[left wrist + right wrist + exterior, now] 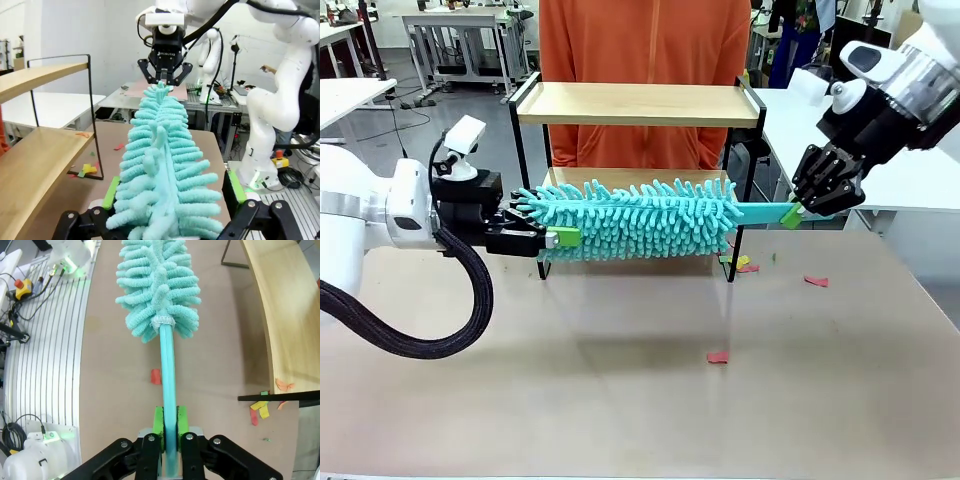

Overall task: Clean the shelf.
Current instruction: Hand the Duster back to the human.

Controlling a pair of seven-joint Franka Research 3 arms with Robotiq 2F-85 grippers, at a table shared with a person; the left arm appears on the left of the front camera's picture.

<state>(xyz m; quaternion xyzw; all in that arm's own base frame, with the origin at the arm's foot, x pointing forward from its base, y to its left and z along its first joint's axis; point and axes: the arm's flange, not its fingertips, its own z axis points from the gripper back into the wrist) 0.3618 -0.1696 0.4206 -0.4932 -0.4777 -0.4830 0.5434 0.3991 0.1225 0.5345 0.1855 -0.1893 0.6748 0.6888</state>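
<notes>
The shelf point(638, 103) stands at the far middle of the worktop point(620, 400), in front of a person. The right gripper point(794, 213) has its fingers clamped on the handle of a turquoise duster point(640, 220), while the left gripper point(548, 238) fingers straddle the fluffy tip, part-closed; whether they grip it I cannot tell. Sweeping well likely means keeping the duster level along the lower board, toward the paper scraps point(740, 264) at the right leg.

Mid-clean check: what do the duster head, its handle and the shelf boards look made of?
Duster head: soft teal chenille-like microfibre, going by its fuzzy fingers. Handle: smooth teal, probably plastic. Shelf: boards with pale wood grain, possibly laminate; thin matte black frame, seemingly metal.
</notes>
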